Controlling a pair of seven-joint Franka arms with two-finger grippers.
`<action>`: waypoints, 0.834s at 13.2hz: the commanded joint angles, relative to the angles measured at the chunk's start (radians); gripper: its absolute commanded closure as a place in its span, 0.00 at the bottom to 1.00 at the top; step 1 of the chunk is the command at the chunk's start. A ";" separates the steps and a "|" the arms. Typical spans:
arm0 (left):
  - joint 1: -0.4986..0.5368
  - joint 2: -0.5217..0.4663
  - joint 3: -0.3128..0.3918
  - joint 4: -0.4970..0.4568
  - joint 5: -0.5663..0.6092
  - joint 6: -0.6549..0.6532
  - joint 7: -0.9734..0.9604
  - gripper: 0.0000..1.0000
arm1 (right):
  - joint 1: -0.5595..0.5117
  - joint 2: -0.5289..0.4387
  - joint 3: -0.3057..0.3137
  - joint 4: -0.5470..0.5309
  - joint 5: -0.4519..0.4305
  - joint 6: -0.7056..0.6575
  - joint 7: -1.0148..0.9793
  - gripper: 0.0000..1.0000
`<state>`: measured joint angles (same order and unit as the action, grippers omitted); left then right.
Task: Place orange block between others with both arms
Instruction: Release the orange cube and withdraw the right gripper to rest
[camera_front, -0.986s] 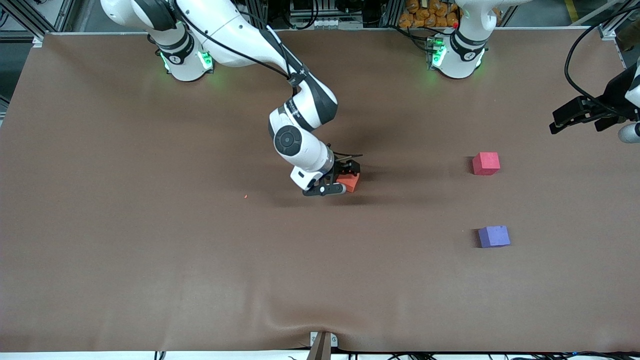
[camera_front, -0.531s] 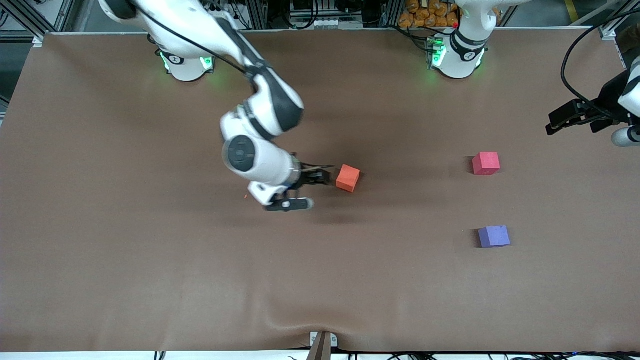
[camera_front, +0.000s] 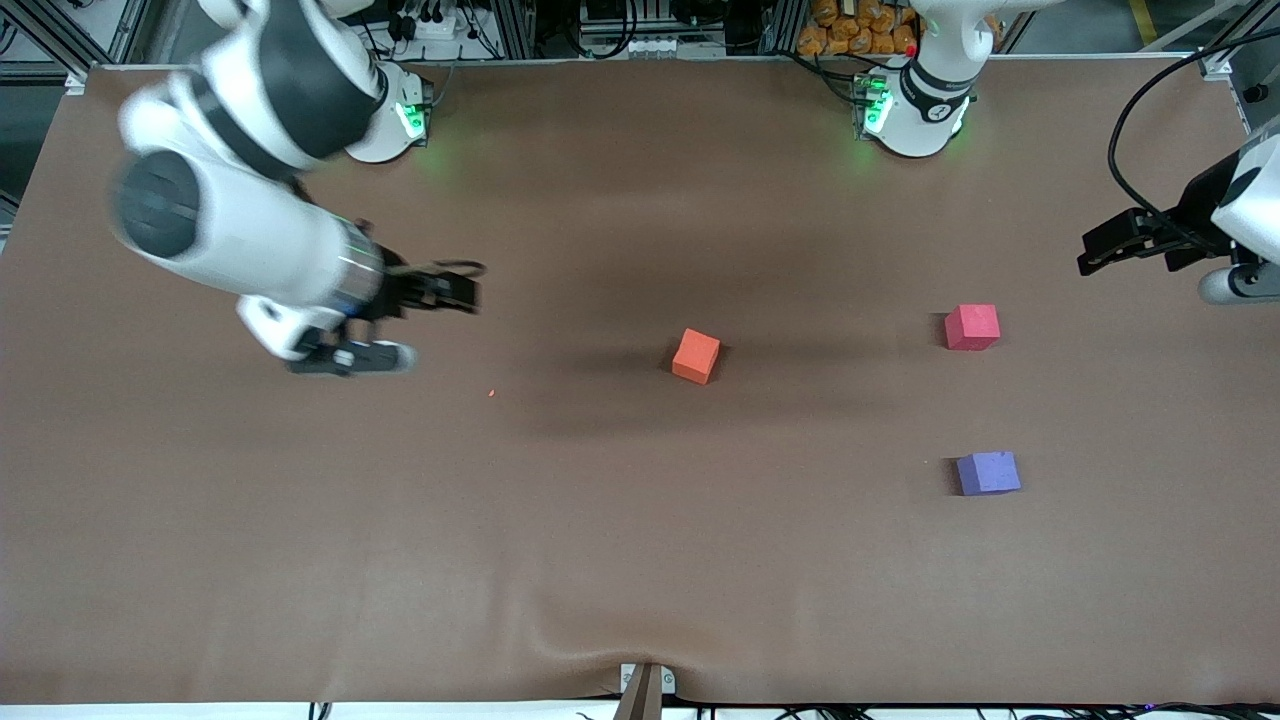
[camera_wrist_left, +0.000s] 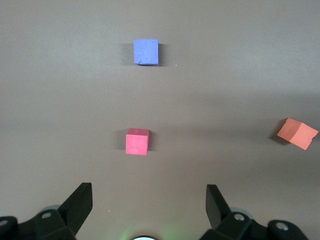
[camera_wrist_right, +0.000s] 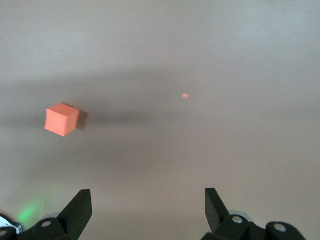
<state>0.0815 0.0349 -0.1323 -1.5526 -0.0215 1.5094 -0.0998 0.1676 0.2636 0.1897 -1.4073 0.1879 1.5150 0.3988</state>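
The orange block (camera_front: 696, 356) (camera_wrist_right: 62, 119) (camera_wrist_left: 298, 133) sits alone mid-table, turned slightly askew. The others lie toward the left arm's end: a red-pink cube (camera_front: 972, 327) (camera_wrist_left: 137, 141), and a purple-blue cube (camera_front: 988, 473) (camera_wrist_left: 146, 52) nearer the front camera, with a bare gap between them. My right gripper (camera_front: 455, 292) (camera_wrist_right: 148, 200) hangs open and empty over the cloth toward the right arm's end, well away from the orange block. My left gripper (camera_front: 1098, 250) (camera_wrist_left: 148, 200) is open and empty, raised over the table's edge at its own end, facing the two cubes.
A tiny orange crumb (camera_front: 491, 393) (camera_wrist_right: 185, 95) lies on the brown cloth between the right gripper and the orange block. The cloth wrinkles near the front edge by a small bracket (camera_front: 645, 685). Cables and clutter line the table's edge by the arm bases.
My right gripper, which stood around the orange block, has pulled away toward its own end of the table, leaving the block in place. The left gripper has crept slightly inward.
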 joint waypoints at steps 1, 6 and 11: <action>0.001 0.014 -0.003 0.003 -0.017 0.012 0.023 0.00 | -0.097 -0.081 0.039 0.005 -0.108 -0.102 -0.014 0.00; -0.019 0.020 -0.006 0.002 -0.011 0.025 0.023 0.00 | -0.178 -0.161 -0.056 0.024 -0.153 -0.216 -0.326 0.00; -0.019 0.011 -0.026 -0.037 -0.009 0.021 0.022 0.00 | -0.163 -0.170 -0.223 0.022 -0.153 -0.216 -0.546 0.00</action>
<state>0.0592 0.0565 -0.1499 -1.5696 -0.0215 1.5283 -0.0983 0.0010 0.1075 -0.0276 -1.3808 0.0494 1.3083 -0.1225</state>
